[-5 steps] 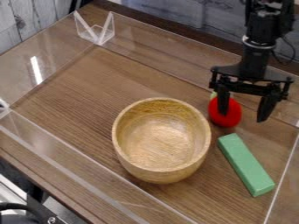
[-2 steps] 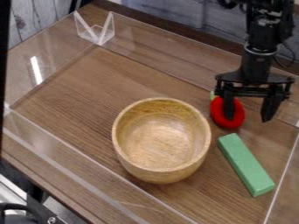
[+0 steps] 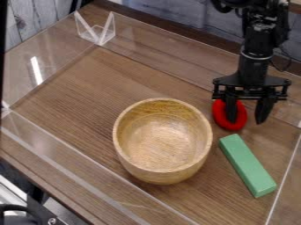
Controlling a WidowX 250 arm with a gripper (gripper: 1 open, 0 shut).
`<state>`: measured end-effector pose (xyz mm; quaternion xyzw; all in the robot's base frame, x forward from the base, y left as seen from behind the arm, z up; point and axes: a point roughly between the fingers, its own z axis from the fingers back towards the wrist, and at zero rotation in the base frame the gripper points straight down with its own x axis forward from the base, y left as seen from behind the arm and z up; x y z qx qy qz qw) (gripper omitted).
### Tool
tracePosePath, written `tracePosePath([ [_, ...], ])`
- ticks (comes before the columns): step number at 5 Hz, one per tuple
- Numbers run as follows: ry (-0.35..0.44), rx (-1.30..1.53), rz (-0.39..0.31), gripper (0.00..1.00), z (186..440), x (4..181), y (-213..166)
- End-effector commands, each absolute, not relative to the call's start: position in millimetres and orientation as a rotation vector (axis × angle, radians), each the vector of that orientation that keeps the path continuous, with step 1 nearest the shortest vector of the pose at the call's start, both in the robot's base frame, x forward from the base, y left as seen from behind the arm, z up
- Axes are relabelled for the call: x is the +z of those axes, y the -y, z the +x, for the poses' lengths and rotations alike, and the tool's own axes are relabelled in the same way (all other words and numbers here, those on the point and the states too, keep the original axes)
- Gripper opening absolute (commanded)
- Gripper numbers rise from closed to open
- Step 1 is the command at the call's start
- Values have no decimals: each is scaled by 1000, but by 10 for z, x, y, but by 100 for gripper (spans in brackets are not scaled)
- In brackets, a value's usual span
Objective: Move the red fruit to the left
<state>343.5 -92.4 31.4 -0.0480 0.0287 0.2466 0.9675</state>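
One step is in hand: the grasp. The end effector (image 3: pixel 249 108) points straight down over the red fruit (image 3: pixel 228 112), its dark fingers (image 3: pixel 223 97) set at a middling spread, one over the fruit and the other clear to its right; they do not pinch it yet. The red fruit sits on the worktop (image 3: pixel 106 88) just right of the wooden bowl (image 3: pixel 164 139), close to its upper right rim, with the green block (image 3: pixel 245 163) lying near it on the side toward the camera.

Next, I judge, the fingers must pinch firmly, lift the fruit clear of the bowl's rim, and carry it across to bare wood left of the bowl.

No brand, label or readable writing shows anywhere.
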Motion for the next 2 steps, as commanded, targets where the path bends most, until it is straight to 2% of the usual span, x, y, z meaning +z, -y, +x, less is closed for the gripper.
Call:
tracePosePath([
  [1,-6,487,-128,100,3491,484,856],
  [2,0,495,-137,100,3528,633,878],
])
